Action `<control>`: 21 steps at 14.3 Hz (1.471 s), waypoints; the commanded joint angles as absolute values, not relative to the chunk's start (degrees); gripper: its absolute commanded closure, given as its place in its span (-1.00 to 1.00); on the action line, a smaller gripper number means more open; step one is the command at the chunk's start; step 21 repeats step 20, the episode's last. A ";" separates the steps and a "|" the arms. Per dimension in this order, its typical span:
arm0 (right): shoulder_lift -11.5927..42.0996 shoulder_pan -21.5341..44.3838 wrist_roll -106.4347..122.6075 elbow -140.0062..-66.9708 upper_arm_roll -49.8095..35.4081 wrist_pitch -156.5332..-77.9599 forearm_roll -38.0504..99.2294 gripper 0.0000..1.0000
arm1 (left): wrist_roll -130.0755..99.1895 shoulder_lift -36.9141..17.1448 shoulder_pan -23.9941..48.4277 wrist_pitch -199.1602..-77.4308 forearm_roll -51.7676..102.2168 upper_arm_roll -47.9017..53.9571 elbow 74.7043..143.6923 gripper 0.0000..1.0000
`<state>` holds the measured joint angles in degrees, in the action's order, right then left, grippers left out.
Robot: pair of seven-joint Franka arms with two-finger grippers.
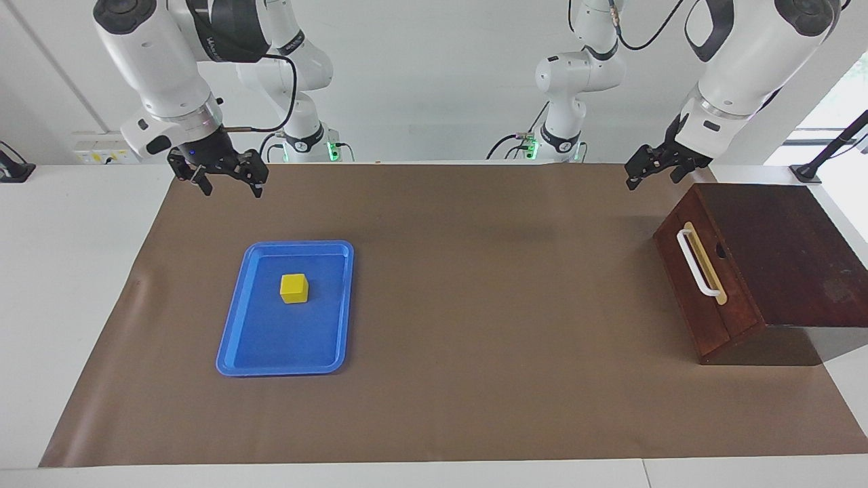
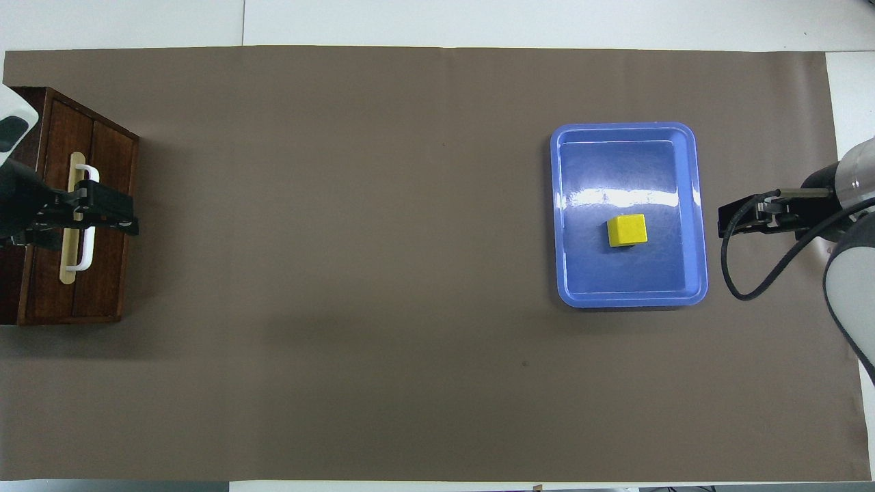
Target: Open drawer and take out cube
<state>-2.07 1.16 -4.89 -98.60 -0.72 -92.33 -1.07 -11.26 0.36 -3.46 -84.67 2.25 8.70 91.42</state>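
Note:
The dark wooden drawer (image 1: 702,298) is shut in its box at the left arm's end of the table, with its white bar handle (image 1: 698,264) facing the mat. It also shows in the overhead view (image 2: 109,287). The yellow cube (image 1: 294,287) sits in the flat blue tray (image 1: 285,369) toward the right arm's end, also seen from above (image 2: 627,230). My left gripper (image 1: 652,181) hangs open in the air above the drawer front, clear of the handle. My right gripper (image 1: 230,191) hangs open and empty over the mat beside the tray.
A brown mat (image 1: 475,305) covers the table. The drawer box's dark top (image 1: 786,251) is level at the mat's edge. The blue tray's rim (image 2: 629,301) lies flat on the mat. Both arm bases stand at the robots' edge of the table.

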 commanded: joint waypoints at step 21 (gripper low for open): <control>-2.37 0.70 1.85 -100.55 -1.14 -93.16 -3.52 -1.00 | -6.77 1.58 -2.81 -87.10 2.46 6.33 92.29 -1.00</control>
